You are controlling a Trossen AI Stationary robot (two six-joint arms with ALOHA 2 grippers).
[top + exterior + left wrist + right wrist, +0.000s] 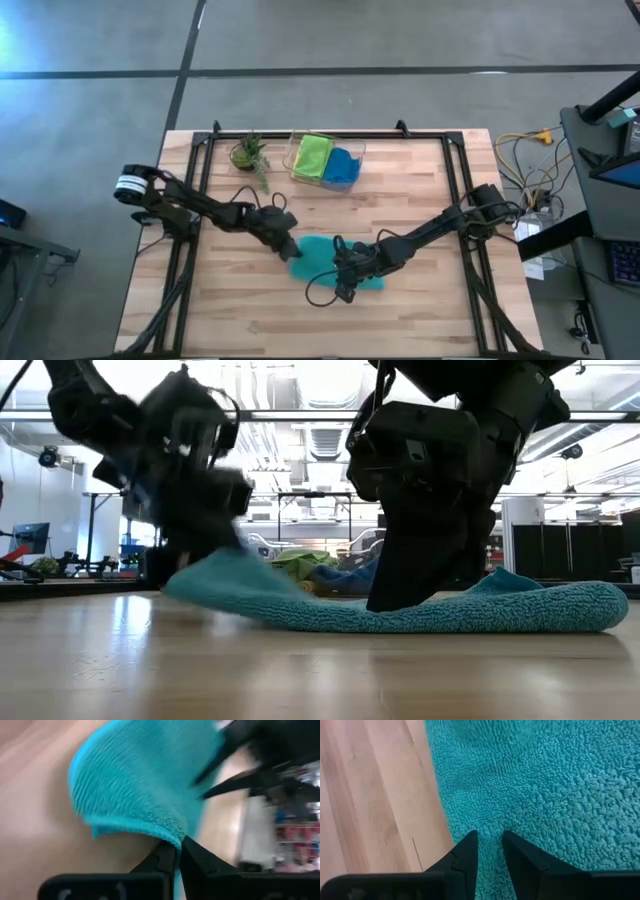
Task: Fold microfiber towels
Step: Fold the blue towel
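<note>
The teal towel [318, 258] lies on the wooden worktop [430, 200] near its middle, between the two arms. The left gripper [291, 250] is at the towel's left edge; in the left wrist view its jaws are closed on a corner of the cloth, which is pinched between the two fingertips [170, 854] and raised clear of the worktop. The low view confirms this: the left end of the teal towel [230, 582] is lifted under the left gripper [205, 540] while the rest lies flat on the wood. The right gripper [345, 283] is down on the towel's near right part. In the right wrist view its jaws stand slightly apart, with a strip of teal pile between the fingers [465, 855], close to the cloth's edge beside bare wood; whether they actually grip the fabric cannot be told. At the far side of the worktop stands a clear plastic bin [357, 152] holding a lime green towel [312, 155] and a dark blue towel [342, 166] side by side. A small potted plant [249, 152] stands just left of the bin.
</note>
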